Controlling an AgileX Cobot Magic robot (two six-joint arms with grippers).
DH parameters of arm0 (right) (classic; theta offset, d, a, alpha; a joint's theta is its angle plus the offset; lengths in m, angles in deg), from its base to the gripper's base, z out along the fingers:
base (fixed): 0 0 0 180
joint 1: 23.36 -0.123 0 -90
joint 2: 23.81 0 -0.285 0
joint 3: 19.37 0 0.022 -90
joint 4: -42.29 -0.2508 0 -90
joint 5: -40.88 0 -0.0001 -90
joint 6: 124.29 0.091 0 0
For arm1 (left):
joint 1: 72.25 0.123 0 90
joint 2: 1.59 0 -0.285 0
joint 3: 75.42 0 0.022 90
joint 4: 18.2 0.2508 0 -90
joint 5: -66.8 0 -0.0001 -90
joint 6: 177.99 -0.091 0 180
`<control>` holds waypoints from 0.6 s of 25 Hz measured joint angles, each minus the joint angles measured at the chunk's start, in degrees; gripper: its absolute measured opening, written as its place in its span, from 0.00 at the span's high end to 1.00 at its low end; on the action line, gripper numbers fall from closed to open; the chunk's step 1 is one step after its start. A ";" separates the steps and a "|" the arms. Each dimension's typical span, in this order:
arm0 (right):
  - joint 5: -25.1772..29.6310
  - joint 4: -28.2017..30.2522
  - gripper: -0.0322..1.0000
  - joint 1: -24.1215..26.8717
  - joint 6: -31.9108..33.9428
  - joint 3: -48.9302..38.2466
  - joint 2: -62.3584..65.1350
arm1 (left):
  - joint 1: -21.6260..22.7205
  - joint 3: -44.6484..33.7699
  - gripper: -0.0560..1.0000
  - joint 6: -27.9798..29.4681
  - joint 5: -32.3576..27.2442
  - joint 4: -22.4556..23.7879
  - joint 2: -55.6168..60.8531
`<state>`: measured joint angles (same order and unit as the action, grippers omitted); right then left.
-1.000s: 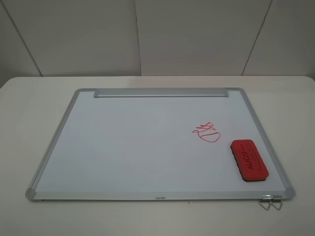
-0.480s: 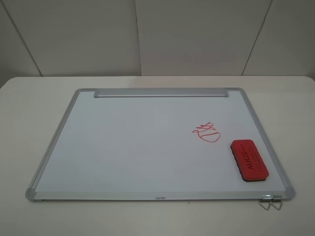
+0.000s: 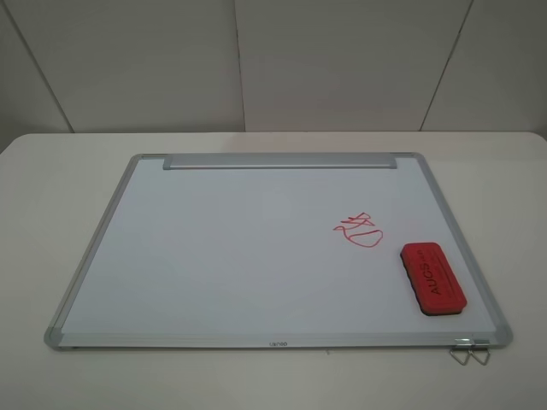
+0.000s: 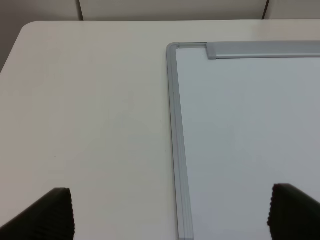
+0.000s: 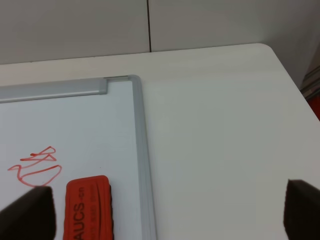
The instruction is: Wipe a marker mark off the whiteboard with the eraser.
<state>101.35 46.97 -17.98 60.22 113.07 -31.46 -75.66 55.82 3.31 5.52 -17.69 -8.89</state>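
The left gripper (image 4: 167, 212) hangs with jaws spread wide and empty over the whiteboard (image 3: 214, 256) at its left frame edge, well away from the work. Right of the board's centre sits the marker mark (image 3: 359, 231); just beside it, flat on the board, lies the eraser (image 3: 433, 278), lettered "AUCS", probably parked for pickup. The right gripper (image 5: 170, 212) hovers spread and empty above it.

Eraser (image 3: 433, 279) on whiteboard (image 3: 214, 256), right-front of marker mark (image 3: 359, 231).
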 joint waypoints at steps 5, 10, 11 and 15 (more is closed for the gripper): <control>0.00 0.00 0.18 0.00 0.00 0.00 0.00 | 0.00 0.00 0.21 0.00 0.00 0.00 0.00; 0.00 0.00 0.18 0.00 0.00 0.00 0.00 | 0.00 0.00 0.21 0.00 0.00 0.00 0.00; 0.00 0.00 0.18 0.00 0.00 0.00 0.00 | 0.00 0.00 0.21 0.00 0.00 0.00 0.00; 0.00 0.00 0.18 0.00 0.00 0.00 0.00 | 0.00 0.00 0.21 0.00 0.00 0.00 0.00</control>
<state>101.35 46.97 -17.98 60.22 113.07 -31.46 -75.66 55.82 3.31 5.52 -17.69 -8.89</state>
